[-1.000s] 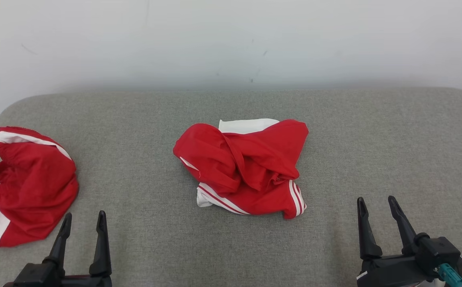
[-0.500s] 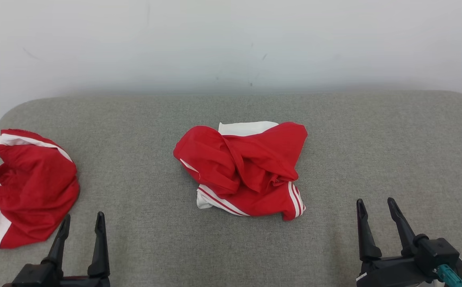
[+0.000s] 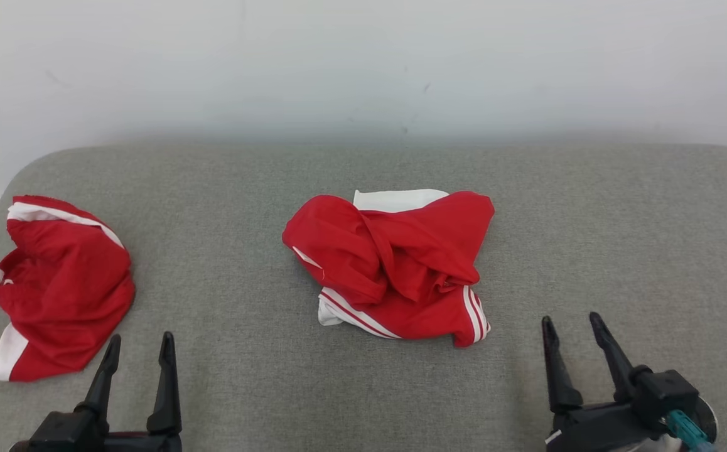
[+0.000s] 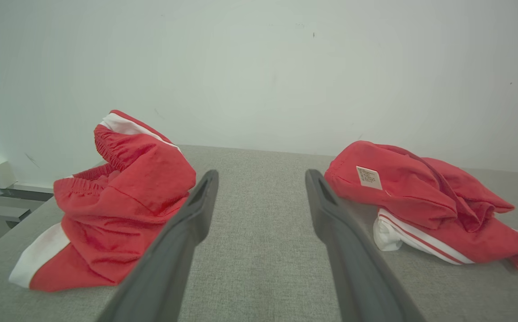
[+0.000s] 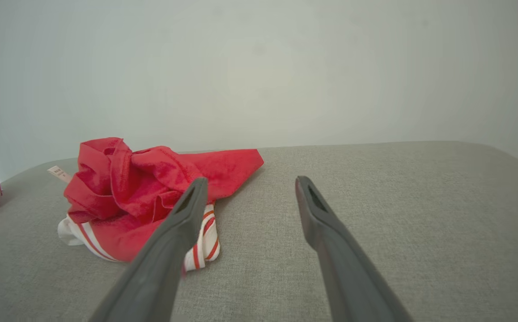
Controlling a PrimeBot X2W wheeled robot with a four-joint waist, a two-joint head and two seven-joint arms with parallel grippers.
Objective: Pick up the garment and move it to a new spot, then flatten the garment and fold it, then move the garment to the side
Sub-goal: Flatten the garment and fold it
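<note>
At the middle of the grey fabric-covered bench (image 3: 621, 220) lies the crumpled red garment (image 3: 395, 267), white stripes showing along its near edge and a small white label (image 4: 369, 177) on its left fold. Well apart from it, at the bench's left edge, sits a second red garment (image 3: 62, 285) with an elastic waistband and white bands. Near the front edge, the left hand (image 3: 140, 339) and the right hand (image 3: 570, 319) hover with fingers spread and empty, either side of the central garment.
</note>
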